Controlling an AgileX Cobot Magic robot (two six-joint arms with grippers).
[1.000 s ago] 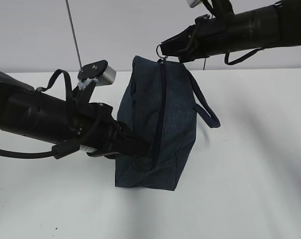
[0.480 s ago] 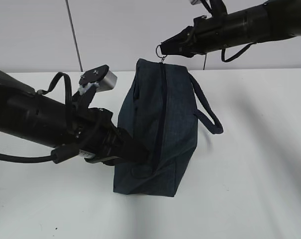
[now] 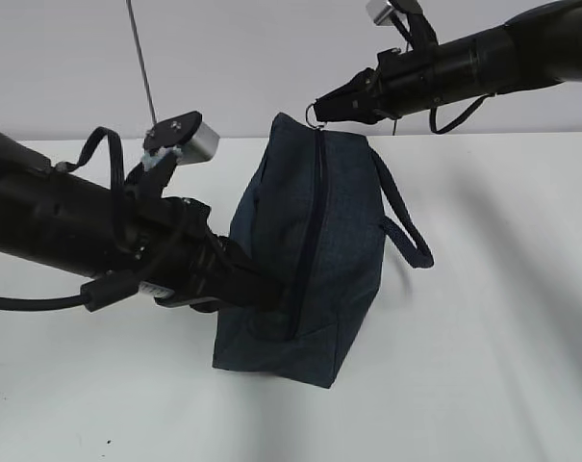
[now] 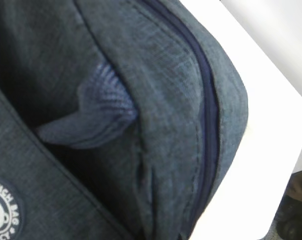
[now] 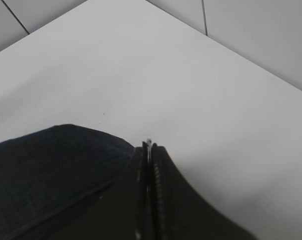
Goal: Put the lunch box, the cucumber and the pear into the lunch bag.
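The dark navy lunch bag stands on end, tilted, with its black zipper facing me and closed along its length. My right gripper is shut on the silver ring pull at the bag's top; in the right wrist view the fingers are pressed together on a thin silver sliver. My left gripper grips the bag's lower left side; the left wrist view shows bag fabric, a ribbed blue piece and the white table. The strap handle hangs on the right. The lunch box, cucumber and pear are out of view.
The white table spreads around the bag, with a grey wall behind. A thin rod or cable hangs at the back left. The table's edge shows in the left wrist view.
My right gripper has moved a little down with the ring pull. The bag's top has followed and the bag leans more. My left arm has shifted slightly.
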